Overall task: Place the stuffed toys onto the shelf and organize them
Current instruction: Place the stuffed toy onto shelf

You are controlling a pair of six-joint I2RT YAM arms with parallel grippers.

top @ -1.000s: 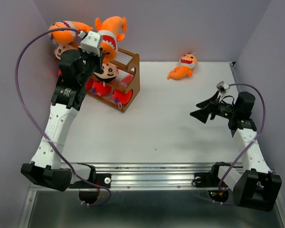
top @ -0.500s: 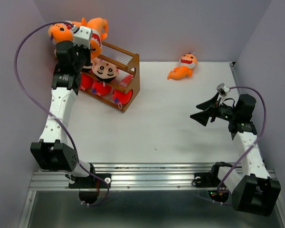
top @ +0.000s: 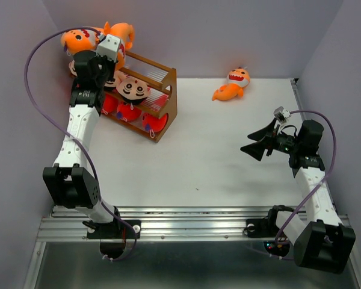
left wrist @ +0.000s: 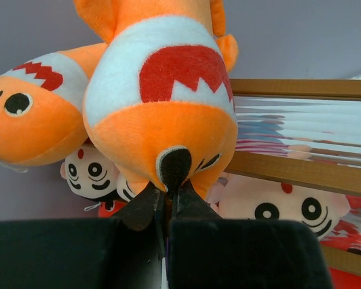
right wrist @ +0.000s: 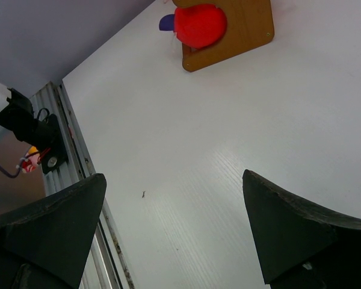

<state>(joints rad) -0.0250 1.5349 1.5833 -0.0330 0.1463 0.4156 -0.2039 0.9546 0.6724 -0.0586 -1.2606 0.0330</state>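
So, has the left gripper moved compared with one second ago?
Yes. In the top view the left gripper, shut on an orange shark, has shifted left along the shelf, toward its far-left end.

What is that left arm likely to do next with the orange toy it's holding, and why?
Probably ease the orange shark down onto the top of the shelf and let go: the left gripper is shut on it up there, beside another orange shark.

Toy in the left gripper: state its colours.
An orange shark, white mouth with red inside; clearest in the left wrist view.
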